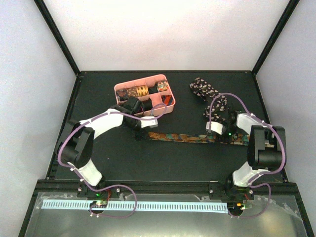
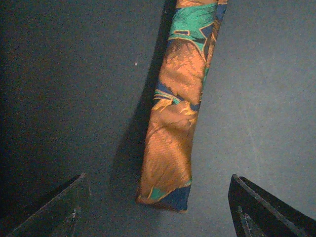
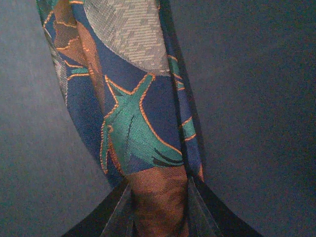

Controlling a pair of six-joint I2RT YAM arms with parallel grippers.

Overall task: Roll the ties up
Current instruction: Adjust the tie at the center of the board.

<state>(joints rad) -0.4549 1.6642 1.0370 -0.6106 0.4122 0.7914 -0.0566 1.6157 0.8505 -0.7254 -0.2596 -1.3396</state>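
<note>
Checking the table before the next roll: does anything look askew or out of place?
Only the speckled tie at the back right: it lies crooked and bunched, unlike the patterned tie stretched straight across the middle. Nothing looks spilled or torn.

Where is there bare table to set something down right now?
Widest bare table: between the flat patterned tie and the arm bases. Also bare: the gap between the pink tray and the speckled tie. Crowded: around the right arm and speckled tie.
</note>
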